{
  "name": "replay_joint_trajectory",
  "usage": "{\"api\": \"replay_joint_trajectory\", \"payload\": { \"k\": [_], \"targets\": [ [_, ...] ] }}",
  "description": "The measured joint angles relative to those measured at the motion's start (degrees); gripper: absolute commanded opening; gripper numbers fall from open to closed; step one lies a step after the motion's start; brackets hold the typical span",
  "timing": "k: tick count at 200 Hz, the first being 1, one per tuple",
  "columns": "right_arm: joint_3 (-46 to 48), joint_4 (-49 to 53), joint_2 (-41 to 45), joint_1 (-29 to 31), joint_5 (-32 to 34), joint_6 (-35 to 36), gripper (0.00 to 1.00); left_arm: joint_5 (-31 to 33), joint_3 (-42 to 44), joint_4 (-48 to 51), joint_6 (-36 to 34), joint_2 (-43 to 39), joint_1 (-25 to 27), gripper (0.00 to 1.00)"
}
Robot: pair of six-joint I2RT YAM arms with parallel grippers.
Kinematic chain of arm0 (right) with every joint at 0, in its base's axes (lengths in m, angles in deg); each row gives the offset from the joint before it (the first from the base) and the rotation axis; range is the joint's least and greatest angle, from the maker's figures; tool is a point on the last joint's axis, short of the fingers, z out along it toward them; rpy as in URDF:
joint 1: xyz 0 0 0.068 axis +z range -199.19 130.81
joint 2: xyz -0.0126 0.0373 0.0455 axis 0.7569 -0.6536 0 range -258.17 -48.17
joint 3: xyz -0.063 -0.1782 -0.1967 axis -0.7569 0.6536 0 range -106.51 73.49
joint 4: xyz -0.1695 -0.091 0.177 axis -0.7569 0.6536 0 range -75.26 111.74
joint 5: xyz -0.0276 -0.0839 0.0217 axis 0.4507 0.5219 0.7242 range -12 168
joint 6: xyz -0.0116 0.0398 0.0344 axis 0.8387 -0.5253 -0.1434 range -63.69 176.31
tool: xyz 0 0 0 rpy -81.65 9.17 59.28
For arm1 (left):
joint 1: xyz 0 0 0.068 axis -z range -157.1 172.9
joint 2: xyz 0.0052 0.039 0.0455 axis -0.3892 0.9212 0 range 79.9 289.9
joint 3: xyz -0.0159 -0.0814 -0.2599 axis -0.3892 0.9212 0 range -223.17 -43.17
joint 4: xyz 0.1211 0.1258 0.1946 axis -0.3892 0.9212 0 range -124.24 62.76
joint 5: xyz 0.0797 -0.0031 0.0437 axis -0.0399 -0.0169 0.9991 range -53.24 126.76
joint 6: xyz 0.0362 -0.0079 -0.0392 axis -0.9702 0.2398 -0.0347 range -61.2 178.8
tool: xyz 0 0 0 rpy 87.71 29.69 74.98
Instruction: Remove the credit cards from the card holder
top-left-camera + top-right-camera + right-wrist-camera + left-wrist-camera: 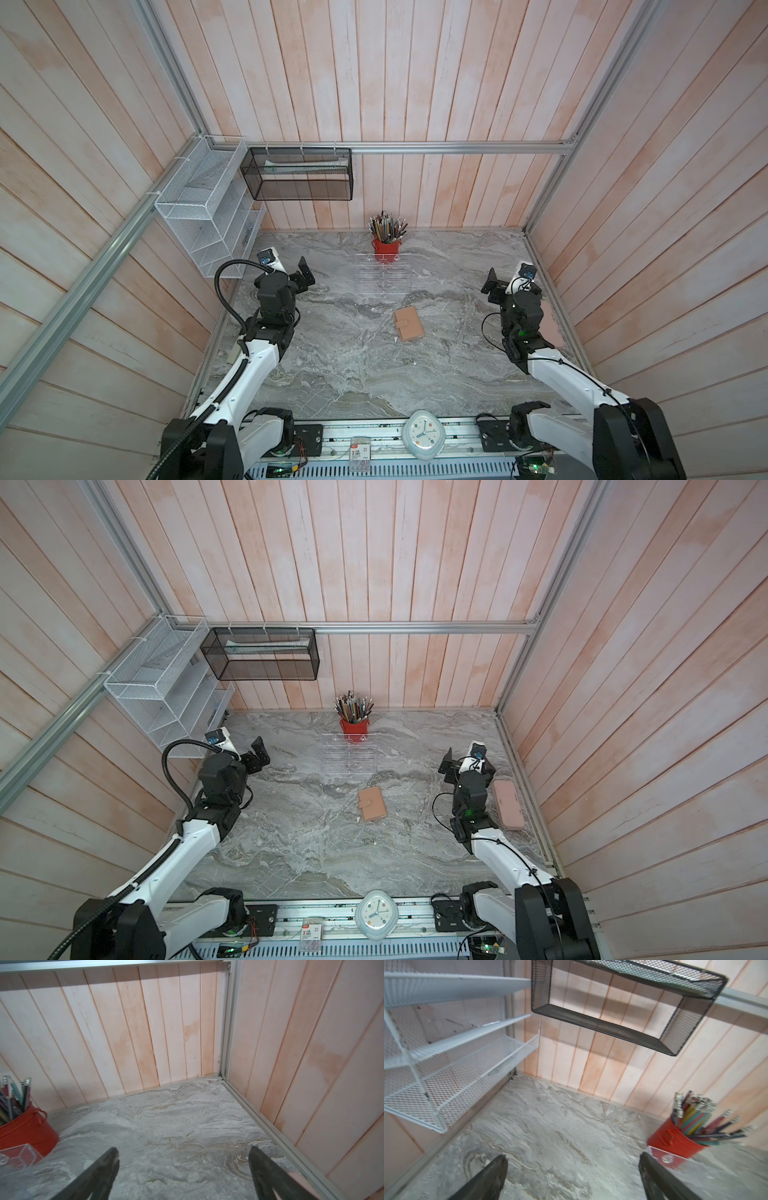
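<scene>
Clock (423, 434) in front, closed card holder (409, 325) beyond, red pot (386, 250) holding pencils (387, 227).

The left claw (305, 275) is held raised, jaws spread wide with nothing between them, its black wrist folded just behind it and the white forearm trailing further back. The right claw (491, 286) mirrors it, equally wide and empty.

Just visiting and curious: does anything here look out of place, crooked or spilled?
Nothing looks spilled or broken. The card holder lies shut, slightly crooked, and a clock rests on the front rail, an odd spot.
</scene>
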Motion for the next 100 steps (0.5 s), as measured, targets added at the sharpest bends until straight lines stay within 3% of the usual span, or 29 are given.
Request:
{"api": "replay_joint_trajectory", "payload": {
  "k": [36, 100],
  "targets": [
    [-8.2, 14.91, -0.17, 7.39, -1.64, -4.48, 0.98, -6.69, -0.39, 10.27, 7.3, -7.02, 7.52, 1.0],
    [-12.72, 32.96, -2.78, 12.33, -18.78, -15.41, 0.98, -20.26, 3.08, 15.34, 21.49, -13.35, 11.34, 1.0]
  ]
}}
